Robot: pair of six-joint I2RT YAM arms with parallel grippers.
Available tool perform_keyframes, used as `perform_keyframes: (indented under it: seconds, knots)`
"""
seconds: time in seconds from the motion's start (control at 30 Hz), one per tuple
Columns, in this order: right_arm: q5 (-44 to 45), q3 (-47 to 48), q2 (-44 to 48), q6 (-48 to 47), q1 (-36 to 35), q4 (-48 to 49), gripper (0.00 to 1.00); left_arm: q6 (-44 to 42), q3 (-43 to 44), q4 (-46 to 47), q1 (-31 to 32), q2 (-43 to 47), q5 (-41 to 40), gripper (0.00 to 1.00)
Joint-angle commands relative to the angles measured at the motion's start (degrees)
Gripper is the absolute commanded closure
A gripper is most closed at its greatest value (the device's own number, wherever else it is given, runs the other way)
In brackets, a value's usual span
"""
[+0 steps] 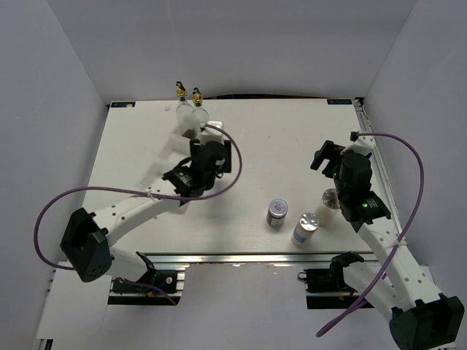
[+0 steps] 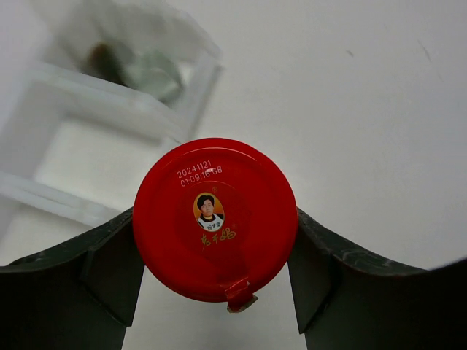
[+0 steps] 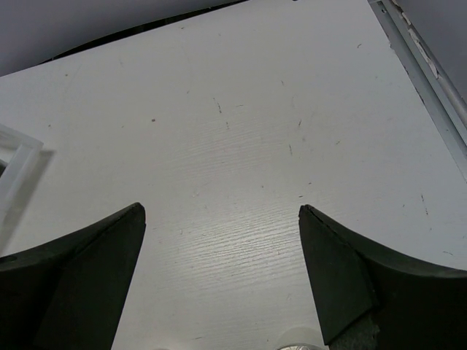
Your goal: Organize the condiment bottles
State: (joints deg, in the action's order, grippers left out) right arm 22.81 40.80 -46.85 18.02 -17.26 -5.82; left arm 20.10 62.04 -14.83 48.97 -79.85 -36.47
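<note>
In the left wrist view my left gripper (image 2: 215, 244) is shut on the red-capped jar (image 2: 211, 182), one dark finger pressed against each side of the cap. From above, the left gripper (image 1: 191, 173) hangs just in front of the white stepped tray (image 1: 182, 135) and hides the jar. Two tall glass bottles with gold pourers (image 1: 188, 102) stand at the tray's back. A small silver-lidded jar (image 1: 277, 212) and two silver-topped shakers (image 1: 306, 227) (image 1: 330, 201) stand on the table at the right. My right gripper (image 1: 328, 155) is open and empty; its fingers (image 3: 220, 211) frame only bare table.
The tray's white steps (image 2: 80, 109) lie up and to the left of the held jar, with a bottle base (image 2: 146, 71) on them. A tray corner (image 3: 14, 164) shows at the left of the right wrist view. The table's right edge rail (image 3: 430, 80) runs close by.
</note>
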Motion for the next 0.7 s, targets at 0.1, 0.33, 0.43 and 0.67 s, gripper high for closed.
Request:
perform_keyframes:
  seconds: [0.1, 0.33, 0.43, 0.67]
  knots:
    - [3.5, -0.4, 0.1, -0.7, 0.3, 3.1, 0.11, -1.2, 1.5, 4.5, -11.2, 7.6, -4.3, 1.0]
    - [4.9, -0.3, -1.3, -0.9, 0.4, 3.4, 0.1, -2.3, 0.6, 10.3, -22.2, 6.2, 5.4, 1.0]
    - [5.1, 0.0, -2.0, -1.0, 0.4, 3.2, 0.11, -2.0, 1.2, 10.5, -26.4, 4.2, 8.6, 1.0]
    - [6.5, 0.0, -2.4, -1.0, 0.4, 3.1, 0.11, -1.5, 0.8, 13.4, -32.4, 0.0, 17.3, 1.0]
